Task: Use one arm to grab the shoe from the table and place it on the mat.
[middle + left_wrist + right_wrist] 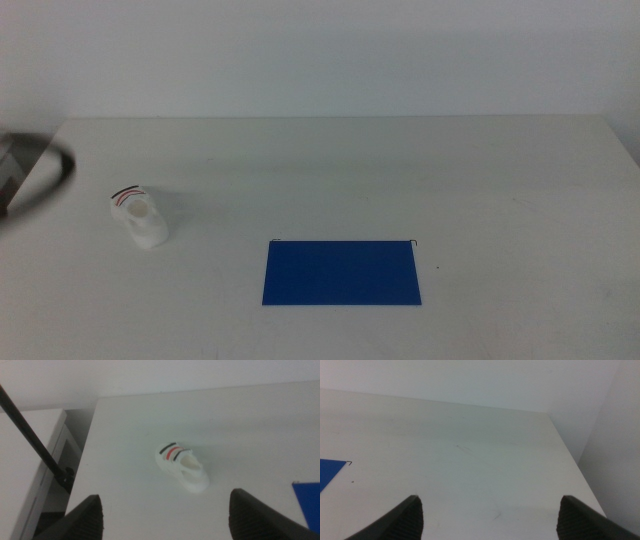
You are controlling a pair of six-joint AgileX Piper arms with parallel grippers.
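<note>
The left gripper hangs above the table with its two dark jaws spread wide and nothing between them. The shoe lies ahead of those jaws, roughly centred between them and well clear of both, resting on its sole on the white surface. In the left wrist view its black and red straps sit at the end farther from the gripper's right jaw, and the open heel end points toward that jaw. Beyond the right jaw, at the rim of that view, a sliver of the mat shows, apart from the shoe. In the middle view the shoe sits toward the side the left arm comes in from, while the mat lies flat nearer the middle of the table, well apart from the shoe and bare on top. A dark blurred shape, probably part of the left arm or its cable loop, shows at that edge; it is too smeared to say which. The right gripper waits on the other side, its jaws likewise spread with nothing held, facing bare tabletop with only a corner of the mat off to one side of it.
</note>
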